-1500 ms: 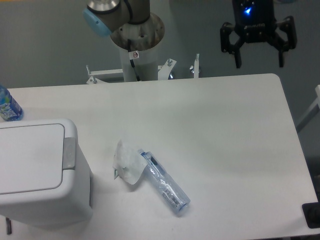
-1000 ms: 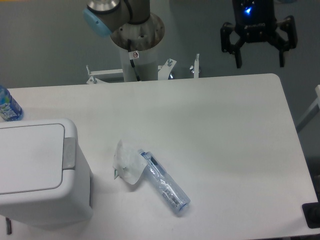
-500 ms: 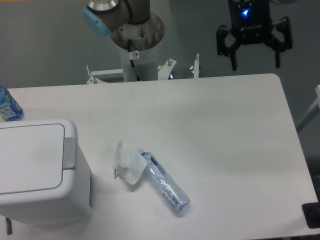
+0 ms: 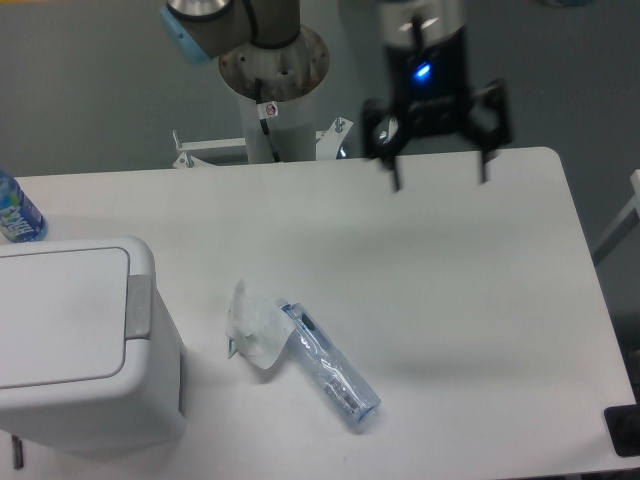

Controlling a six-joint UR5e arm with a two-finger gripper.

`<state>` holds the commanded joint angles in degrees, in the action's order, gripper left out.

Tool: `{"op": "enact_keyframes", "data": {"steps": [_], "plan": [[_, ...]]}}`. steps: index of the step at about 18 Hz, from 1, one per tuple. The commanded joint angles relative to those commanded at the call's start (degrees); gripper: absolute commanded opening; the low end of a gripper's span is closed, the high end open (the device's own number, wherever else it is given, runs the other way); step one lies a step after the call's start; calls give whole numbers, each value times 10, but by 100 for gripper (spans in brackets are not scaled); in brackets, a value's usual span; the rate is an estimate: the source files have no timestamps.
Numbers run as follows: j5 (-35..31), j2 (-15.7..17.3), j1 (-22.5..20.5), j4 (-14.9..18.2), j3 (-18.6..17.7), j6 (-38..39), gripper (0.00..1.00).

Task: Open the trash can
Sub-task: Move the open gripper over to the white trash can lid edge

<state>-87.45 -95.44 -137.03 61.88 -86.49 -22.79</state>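
Observation:
The trash can (image 4: 70,345) is a big white boxy bin at the table's front left corner, its flat lid down and a grey push tab (image 4: 138,304) on its right edge. My gripper (image 4: 440,182) hangs open above the back of the table, right of centre, with nothing between its black fingers (image 4: 396,178). It is far from the bin, up and to the right of it.
A crushed clear plastic bottle (image 4: 330,373) with a crumpled clear wrapper (image 4: 252,328) lies near the table's middle front. A blue-labelled bottle (image 4: 17,213) stands at the left edge. The robot base column (image 4: 272,90) rises behind the table. A black object (image 4: 624,430) sits at the front right corner.
The gripper has swung left and down from beyond the table's back right corner to above the table's back edge. It stays open. Nothing on the table has moved.

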Motion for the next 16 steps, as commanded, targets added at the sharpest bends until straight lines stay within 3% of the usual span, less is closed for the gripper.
{"op": "enact_keyframes", "data": {"steps": [3, 6, 10, 16], "plan": [[32, -32, 41, 0, 31, 93, 100], [83, -62, 55, 0, 60, 194, 100], [144, -72, 63, 1, 63, 218, 100], [156, -84, 90, 1, 55, 255, 100]]}}
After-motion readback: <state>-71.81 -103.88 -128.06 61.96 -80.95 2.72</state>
